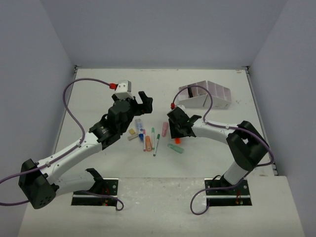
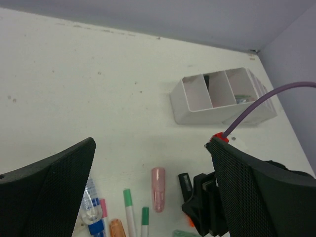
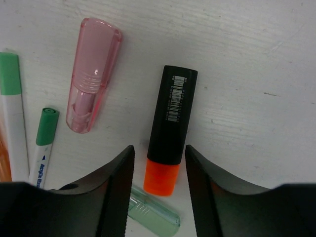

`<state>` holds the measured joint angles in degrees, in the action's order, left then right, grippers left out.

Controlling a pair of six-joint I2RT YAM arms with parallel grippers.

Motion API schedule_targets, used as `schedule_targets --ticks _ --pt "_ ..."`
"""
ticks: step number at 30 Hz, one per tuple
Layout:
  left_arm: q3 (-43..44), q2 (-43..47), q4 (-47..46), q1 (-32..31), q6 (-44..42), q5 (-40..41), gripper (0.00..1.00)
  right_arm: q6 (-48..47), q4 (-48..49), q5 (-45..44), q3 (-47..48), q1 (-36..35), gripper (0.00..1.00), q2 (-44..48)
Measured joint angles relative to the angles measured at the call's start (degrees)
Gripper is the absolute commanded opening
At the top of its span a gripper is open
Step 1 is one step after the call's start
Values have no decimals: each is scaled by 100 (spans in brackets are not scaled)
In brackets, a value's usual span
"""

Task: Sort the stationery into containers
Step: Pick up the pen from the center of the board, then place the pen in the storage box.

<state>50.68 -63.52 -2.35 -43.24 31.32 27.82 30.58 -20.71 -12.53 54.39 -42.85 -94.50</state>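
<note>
While the right claw (image 3: 159,149) hangs low over the white desk (image 1: 94,94), a stubby black highlighter with an orange cap (image 3: 170,113) lies flat between its two black fingers (image 3: 116,187). The orange end sits in the gap. The black barrel, with its barcode label, points away past the fingertips. The jaws stand apart, one on each side of the cap. A strip of desk shows between the cap and one finger. The other finger is just beside the cap, and whether it touches cannot be told. Nothing is clamped.

A pink translucent capsule-shaped piece (image 3: 91,74) lies on the desk near the highlighter but apart from it. Two white pens with green caps (image 3: 47,128) lie farther out on the same side. A pale green translucent piece (image 3: 153,212) lies just beside the orange cap, partly hidden by a finger.

Over the same cluster of stationery, the left claw (image 2: 150,143) hangs with its jaws wide apart, holding nothing. A white slanted organizer of joined box compartments (image 2: 197,111) stands well apart from the loose items, toward the desk's far right. Something small and dark lies in one compartment, too small to tell.
</note>
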Motion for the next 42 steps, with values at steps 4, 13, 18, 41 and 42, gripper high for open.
schedule_targets --ticks 4,13,18,41,42 --pt "-169 102 279 0 61 -114 100 51 -23 2 0 19 36 -162" --pt "-359 404 291 0 112 -495 100 134 191 0 -87 146 8 -214" --pt "-469 180 123 0 138 -1163 100 76 113 -174 -312 219 0 462" --pt "210 -2206 -3365 -2 1412 -5558 30 -1281 1003 1460 -1683 148 0 5515" --pt "269 -2287 -3370 -9 1436 -5623 14 -1295 996 1460 -1683 148 0 5504"
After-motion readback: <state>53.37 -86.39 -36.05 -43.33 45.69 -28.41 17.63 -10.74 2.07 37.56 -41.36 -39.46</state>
